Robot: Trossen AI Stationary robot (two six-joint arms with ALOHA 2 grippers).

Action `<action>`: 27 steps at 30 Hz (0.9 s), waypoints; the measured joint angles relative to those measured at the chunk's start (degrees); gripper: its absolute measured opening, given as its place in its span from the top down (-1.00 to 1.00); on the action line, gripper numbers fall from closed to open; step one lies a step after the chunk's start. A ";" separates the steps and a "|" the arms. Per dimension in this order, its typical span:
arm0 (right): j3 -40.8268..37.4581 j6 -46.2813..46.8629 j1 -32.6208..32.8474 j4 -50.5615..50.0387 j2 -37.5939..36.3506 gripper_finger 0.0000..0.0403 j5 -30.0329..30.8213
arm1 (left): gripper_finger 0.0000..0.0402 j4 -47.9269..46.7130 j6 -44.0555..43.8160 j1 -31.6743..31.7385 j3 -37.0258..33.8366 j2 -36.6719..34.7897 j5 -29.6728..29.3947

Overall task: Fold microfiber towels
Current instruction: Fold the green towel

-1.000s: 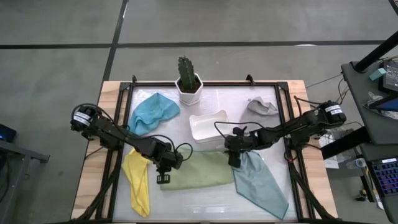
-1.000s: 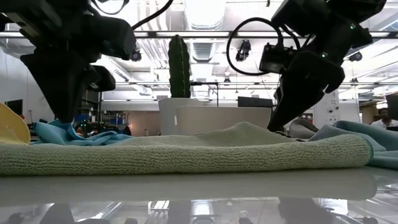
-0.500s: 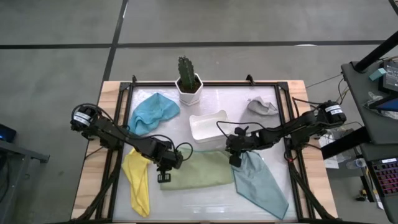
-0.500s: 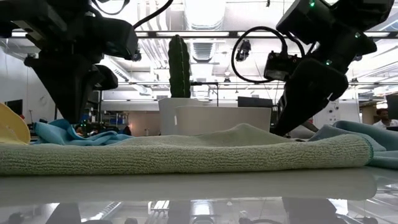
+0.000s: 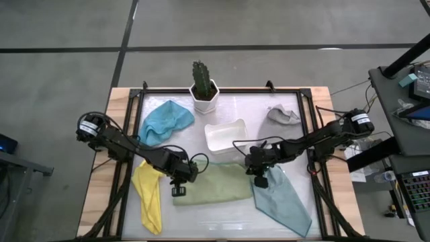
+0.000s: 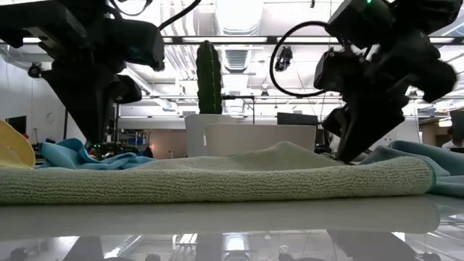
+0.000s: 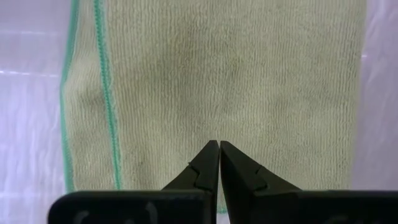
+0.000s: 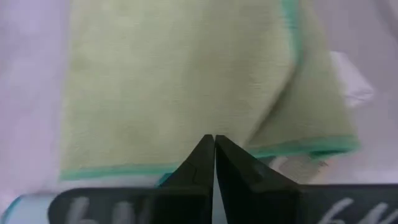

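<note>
A white-topped table in a wooden frame was seen from above, with two dark robot arms reaching in from either side. At the centre front lay the olive green towel, folded into a flat rectangle. The left gripper sat at that towel's left end, its fingers pressed together with nothing between them, hovering just above the cloth in the left wrist view. The right gripper sat at the towel's right end, where the green cloth met the pale teal towel; its fingers were likewise pinched together, and no cloth showed between the tips.

The yellow towel lay crumpled at the front left, the bright blue towel bunched at the back left, and the grey towel was a small heap at the back right. A white tray stood behind the green towel, and a potted cactus at the rear edge.
</note>
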 joint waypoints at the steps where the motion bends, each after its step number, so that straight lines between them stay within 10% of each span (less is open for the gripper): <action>1: 0.00 1.13 -0.05 -0.93 -0.35 0.96 1.52 | 1.00 0.23 -0.04 0.00 0.00 0.00 0.00; 12: 0.02 17.96 -1.81 -7.12 -8.33 0.89 6.51 | 1.00 0.26 -0.07 -0.02 -0.04 0.00 -0.96; 27: -0.68 28.65 -2.08 1.16 0.19 0.10 9.10 | 1.00 0.87 1.00 0.00 -0.04 0.00 -2.78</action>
